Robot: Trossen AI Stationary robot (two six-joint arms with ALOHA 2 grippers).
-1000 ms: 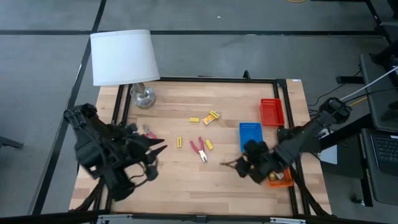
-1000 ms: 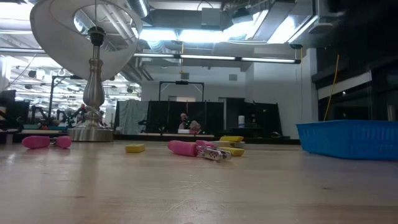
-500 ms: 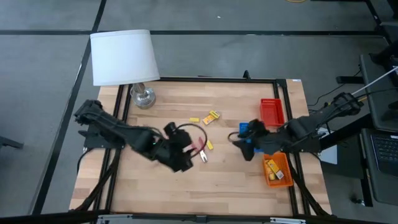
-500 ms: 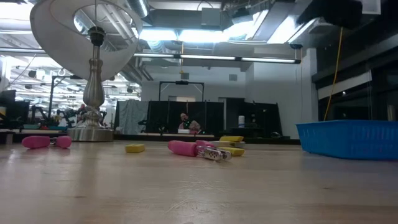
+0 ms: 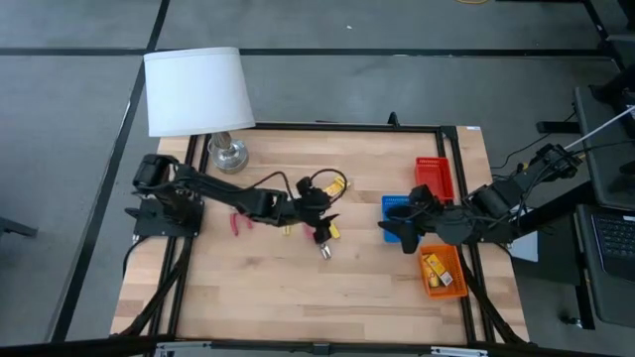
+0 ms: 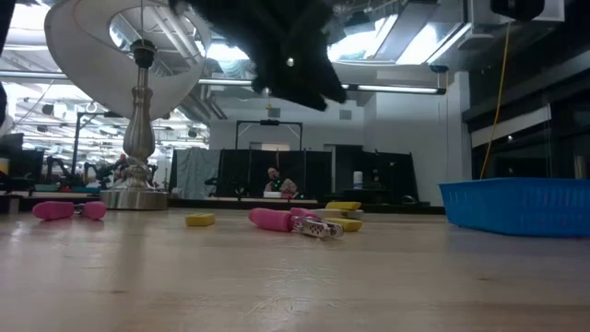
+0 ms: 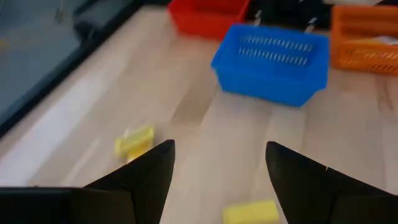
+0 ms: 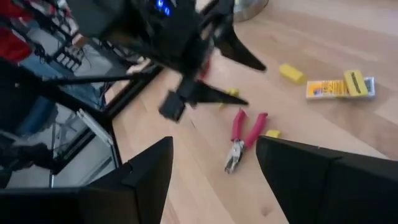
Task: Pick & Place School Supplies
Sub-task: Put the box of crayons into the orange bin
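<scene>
Left pincer (image 5: 319, 220) hangs spread and empty over the middle of the table (image 5: 268, 288), above one pair of red-handled pliers (image 5: 322, 238); a second pair (image 5: 238, 220) lies further left. Right pincer (image 5: 395, 228), also parted and empty, hovers at the blue tray (image 5: 400, 206), which sits between the red tray (image 5: 434, 178) and the orange tray (image 5: 444, 273). One printed yellow pack (image 5: 338, 185) and three small yellow pieces (image 5: 311, 191) lie loose near the pliers

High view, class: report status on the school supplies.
Left gripper open above red-handled pliers. Right gripper open, empty, over blue tray. Nothing blocking.
</scene>
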